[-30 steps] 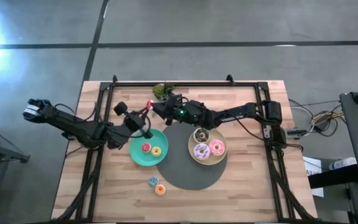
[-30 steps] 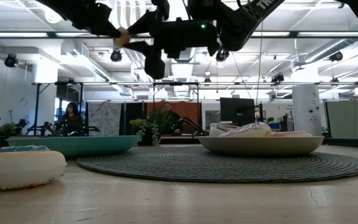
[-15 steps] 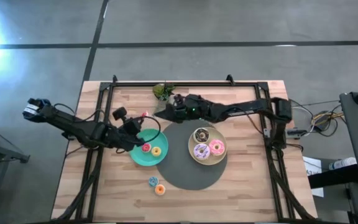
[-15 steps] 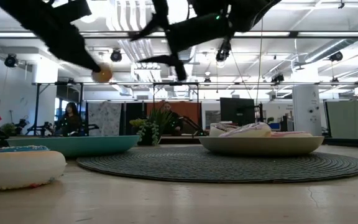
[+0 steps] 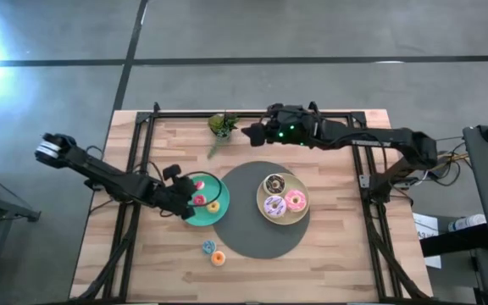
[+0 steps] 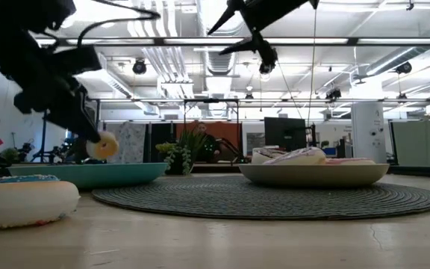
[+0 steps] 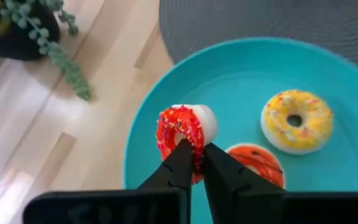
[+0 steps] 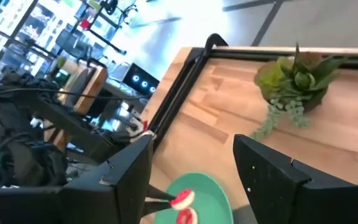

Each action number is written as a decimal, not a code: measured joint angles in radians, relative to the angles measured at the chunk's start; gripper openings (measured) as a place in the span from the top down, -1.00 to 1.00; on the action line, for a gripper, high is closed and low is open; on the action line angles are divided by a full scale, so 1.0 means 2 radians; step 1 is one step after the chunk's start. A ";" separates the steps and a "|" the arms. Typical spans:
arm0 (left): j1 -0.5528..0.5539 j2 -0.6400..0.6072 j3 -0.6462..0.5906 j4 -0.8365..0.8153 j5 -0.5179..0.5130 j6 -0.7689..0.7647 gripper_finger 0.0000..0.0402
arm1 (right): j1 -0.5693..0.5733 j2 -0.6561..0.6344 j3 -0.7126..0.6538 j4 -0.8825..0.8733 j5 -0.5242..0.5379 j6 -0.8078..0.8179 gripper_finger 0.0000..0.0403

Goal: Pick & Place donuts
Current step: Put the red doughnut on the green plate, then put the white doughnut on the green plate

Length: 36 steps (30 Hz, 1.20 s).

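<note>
My left gripper [image 5: 188, 191] [image 7: 196, 152] hangs over the teal plate [image 5: 195, 217] [image 7: 229, 81], shut on a tiny red-iced donut [image 7: 185, 132] [image 6: 107, 144]. A tiny yellow donut [image 7: 297, 119] and an orange-red one [image 7: 260, 163] lie flat in that plate. The pale-yellow plate [image 5: 300, 216] holds the brown-and-white [image 5: 274, 183], lilac [image 5: 274, 204] and pink [image 5: 295, 201] donuts. A tiny blue donut [image 5: 208, 246] and an orange one [image 5: 219, 258] lie on the bare wood. My right gripper [image 5: 246, 131] [image 8: 191, 171] is open, high up by the far edge, beside the plant [image 5: 222, 124]. My left gripper pinches the tiny donut through its ring wall: one fingertip [image 7: 180, 155] lies on the red iced face [image 7: 169, 134], the other on the white underside [image 7: 207, 127]. The fingers slant down from the table's left. The donut stands on edge, lifted clear above the teal plate.
A round grey mat [image 5: 257, 224] lies under both plates' inner edges. The small green plant [image 8: 297, 78] stands at the far edge. A black frame [image 5: 227, 113] runs along the table's far and side edges. Bare wood shows at the near left and near right.
My left gripper has carried the red donut down and toward the near edge, from high above the plate's far-left rim to just over the plate. My right gripper has drawn back from beside it toward the far right and risen.
</note>
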State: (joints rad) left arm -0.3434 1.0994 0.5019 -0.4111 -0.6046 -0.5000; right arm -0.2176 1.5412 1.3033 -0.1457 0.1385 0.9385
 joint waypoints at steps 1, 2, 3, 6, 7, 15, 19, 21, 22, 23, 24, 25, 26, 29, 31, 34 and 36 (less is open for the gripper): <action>0.001 0.007 -0.002 0.004 0.000 -0.001 0.94 | 0.000 -0.002 0.000 -0.003 0.001 -0.002 -0.07; 0.002 0.014 -0.003 0.007 -0.001 -0.002 0.91 | 0.000 -0.003 0.000 -0.006 0.000 -0.002 -0.07; 0.004 0.023 -0.003 0.010 -0.001 -0.005 0.88 | 0.000 -0.004 0.000 -0.011 0.000 -0.002 -0.07; 0.011 0.051 -0.004 0.009 -0.001 -0.013 0.77 | 0.002 -0.002 0.000 -0.023 -0.001 -0.002 -0.07; 0.012 0.060 -0.003 0.010 -0.001 -0.013 0.73 | 0.002 -0.001 0.000 -0.025 -0.003 -0.002 -0.07; 0.011 0.087 0.045 0.008 0.014 -0.009 0.49 | 0.002 -0.001 -0.003 -0.034 -0.006 0.000 -0.06; 0.010 0.065 0.078 -0.025 0.069 -0.003 0.47 | 0.002 0.001 -0.003 -0.035 -0.028 -0.002 -0.06; 0.008 0.053 0.090 -0.058 0.092 -0.015 0.47 | 0.002 0.003 -0.003 -0.044 -0.054 -0.016 -0.06; 0.005 0.045 0.093 -0.076 0.097 -0.025 0.47 | 0.002 0.006 -0.004 -0.051 -0.072 -0.027 -0.06; 0.000 0.035 0.094 -0.090 0.099 -0.035 0.47 | 0.004 0.009 -0.004 -0.056 -0.095 -0.037 -0.06; -0.006 0.025 0.094 -0.101 0.099 -0.044 0.47 | 0.007 0.013 -0.004 -0.063 -0.118 -0.049 -0.06; -0.015 0.015 0.093 -0.104 0.100 -0.054 0.47 | 0.012 0.018 -0.004 -0.069 -0.141 -0.062 -0.06; -0.024 0.003 0.091 -0.105 0.101 -0.066 0.47 | 0.020 0.025 -0.004 -0.070 -0.160 -0.078 -0.06; -0.055 -0.028 0.085 -0.103 0.101 -0.114 0.47 | 0.051 0.054 -0.004 -0.070 -0.194 -0.119 -0.06; -0.077 -0.041 0.081 -0.099 0.101 -0.148 0.47 | 0.073 0.076 -0.004 -0.071 -0.198 -0.141 -0.06; -0.116 -0.042 0.080 -0.082 0.100 -0.171 0.47 | 0.102 0.104 -0.003 -0.070 -0.197 -0.188 -0.06; -0.140 -0.032 0.079 -0.084 0.099 -0.183 0.47 | 0.122 0.119 -0.002 -0.067 -0.197 -0.219 -0.06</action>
State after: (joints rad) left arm -0.6241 1.0347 0.6602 -0.5787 -0.4061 -0.8656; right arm 0.0263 1.7785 1.2987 -0.2806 -0.2550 0.5007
